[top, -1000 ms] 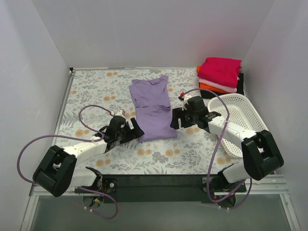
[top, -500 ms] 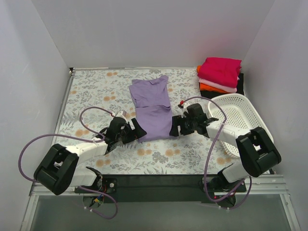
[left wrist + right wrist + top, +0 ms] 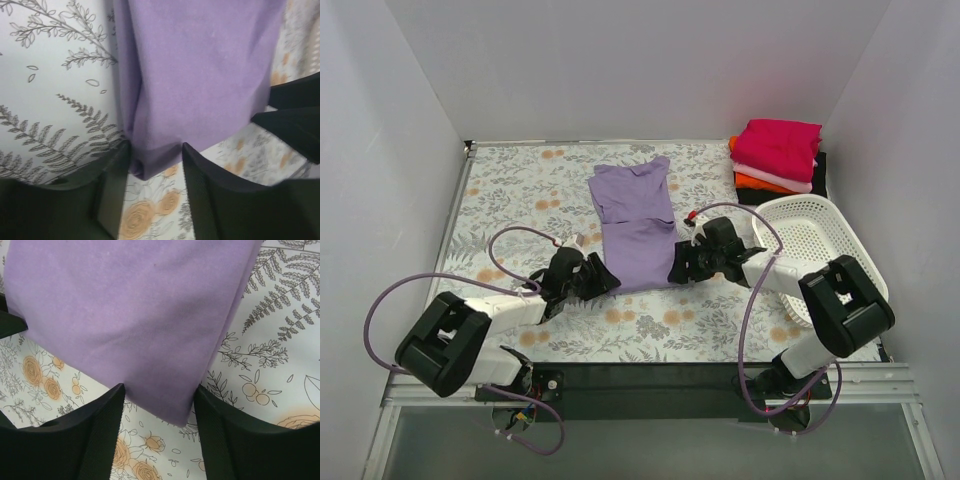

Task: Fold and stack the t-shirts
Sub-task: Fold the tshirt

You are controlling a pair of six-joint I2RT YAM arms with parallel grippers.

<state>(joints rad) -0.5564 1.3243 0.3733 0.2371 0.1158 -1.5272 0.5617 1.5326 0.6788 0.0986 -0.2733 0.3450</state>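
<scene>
A lavender t-shirt (image 3: 633, 225) lies flat in the middle of the flowered tabletop (image 3: 520, 190). Its long axis runs away from the arms, with the collar at the far end and a folded edge nearest them. The left pincer (image 3: 603, 277) sits at the near left corner of the folded edge and the right pincer (image 3: 677, 268) at the near right corner, so each arm has its own corner directly in front of it. In both wrist views the jaws stand apart with a cloth corner between them, straddling it rather than clamping it. The shirt lies beyond both pincers, so I judge the coming fold would carry the folded edge away from the arms, toward the collar. A stack of folded t-shirts (image 3: 778, 155) waits at the far right, behind a white basket (image 3: 810, 235).
</scene>
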